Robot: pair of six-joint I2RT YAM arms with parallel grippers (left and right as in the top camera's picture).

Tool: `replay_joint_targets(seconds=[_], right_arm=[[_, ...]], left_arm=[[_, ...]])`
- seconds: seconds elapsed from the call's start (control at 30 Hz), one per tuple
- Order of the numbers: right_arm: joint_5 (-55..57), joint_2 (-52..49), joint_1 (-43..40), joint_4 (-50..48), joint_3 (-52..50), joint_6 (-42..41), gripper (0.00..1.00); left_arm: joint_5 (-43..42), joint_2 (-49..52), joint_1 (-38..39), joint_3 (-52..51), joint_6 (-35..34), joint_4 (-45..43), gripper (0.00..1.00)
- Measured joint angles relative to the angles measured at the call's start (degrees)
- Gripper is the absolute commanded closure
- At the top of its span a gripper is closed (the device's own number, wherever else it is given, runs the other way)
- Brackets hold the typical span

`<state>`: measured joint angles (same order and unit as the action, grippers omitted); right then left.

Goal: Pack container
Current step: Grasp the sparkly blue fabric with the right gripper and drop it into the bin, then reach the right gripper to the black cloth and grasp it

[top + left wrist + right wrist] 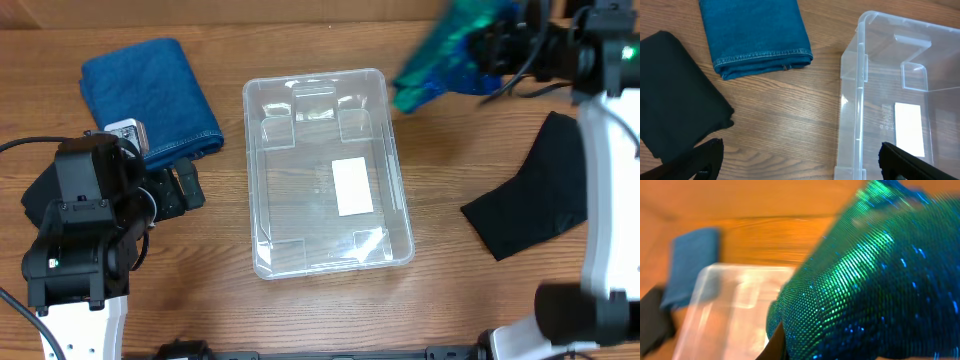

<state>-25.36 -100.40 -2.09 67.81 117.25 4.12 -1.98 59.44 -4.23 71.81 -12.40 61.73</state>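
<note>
Overhead, the container (325, 170) sits mid-table, the white label (351, 186) on its bottom too small to read. The left gripper (800, 167) is released, fingers spread wide. The right gripper (487, 52) grasps a green sequined cloth (435, 62) beside the container's far corner.

Bright, even light is falling from above, laying only soft, short shadows on the table (300, 320) and glinting in white streaks off the container (300, 210) walls. The right wrist view is smearing with motion blur around the sparkling green fabric (865, 280), while the left wrist view is looking sharp.
</note>
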Motion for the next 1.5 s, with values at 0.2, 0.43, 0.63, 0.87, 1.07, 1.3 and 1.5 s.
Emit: replay_joint_targets(seconds=[0.2,0.43,0.63,0.87,1.07,1.3,1.5], right_arm=[[4.7,-1.2,26.0,3.7,-1.9,5.6,0.96],[6.4,-14.2,33.6,0.3,-4.3,5.8,0.82],[20.4,-17.3,31.3,-4.2,-4.3,-1.6,0.00],[35.3,-9.5,28.7,-4.0,-3.0,-8.8,0.00],[33.5,10.1,1.6,14.5,1.1,-23.3,0.00],[27.0,19.8,-20.0,11.5,-23.1,-25.1,0.00],[18.3,28.6,-35.1,-10.6,-59.5,-24.0,0.00]], left_arm=[[0.0,0.0,0.0,0.0,0.0,0.0,0.00],[0.0,0.0,0.0,0.0,0.0,0.0,0.00],[0.0,0.0,0.0,0.0,0.0,0.0,0.00],[0.0,0.0,0.0,0.0,0.0,0.0,0.00],[0.0,0.0,0.0,0.0,0.0,0.0,0.00],[0.0,0.0,0.0,0.2,0.0,-0.6,0.00],[0.0,0.0,0.0,0.3,0.0,-0.9,0.00]])
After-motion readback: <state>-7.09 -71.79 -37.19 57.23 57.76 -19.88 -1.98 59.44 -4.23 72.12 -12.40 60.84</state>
